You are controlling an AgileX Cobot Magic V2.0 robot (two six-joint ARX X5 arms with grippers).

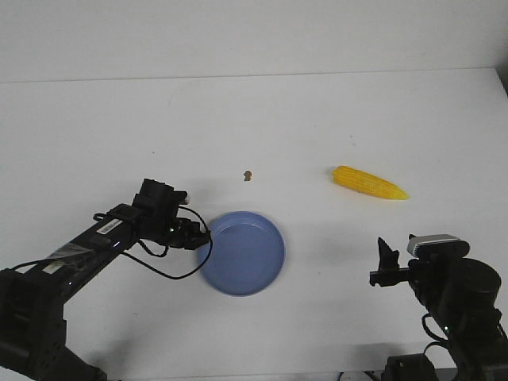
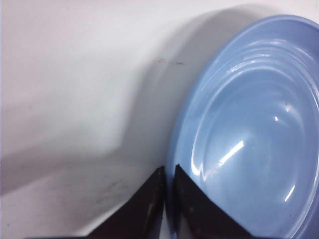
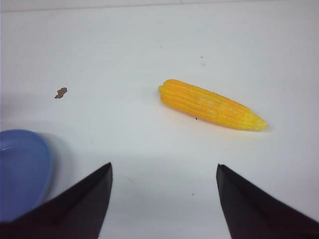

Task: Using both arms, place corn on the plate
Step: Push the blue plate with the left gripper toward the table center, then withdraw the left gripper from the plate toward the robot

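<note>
The yellow corn (image 1: 369,182) lies on the white table at the right, its pointed end toward the right edge; the right wrist view shows the corn (image 3: 212,104) ahead of my fingers. The blue plate (image 1: 246,254) sits near the table's middle front. My left gripper (image 1: 198,236) is at the plate's left edge, and in the left wrist view this gripper (image 2: 168,168) is shut on the rim of the plate (image 2: 182,144). My right gripper (image 1: 386,262) hangs open, nearer the front than the corn, with nothing between the tips of the gripper (image 3: 164,167).
A tiny brown speck (image 1: 247,174) lies on the table beyond the plate, also seen as a speck (image 3: 61,92) in the right wrist view. The plate's edge (image 3: 22,169) shows beside my right fingers. The table's far edge meets a pale wall.
</note>
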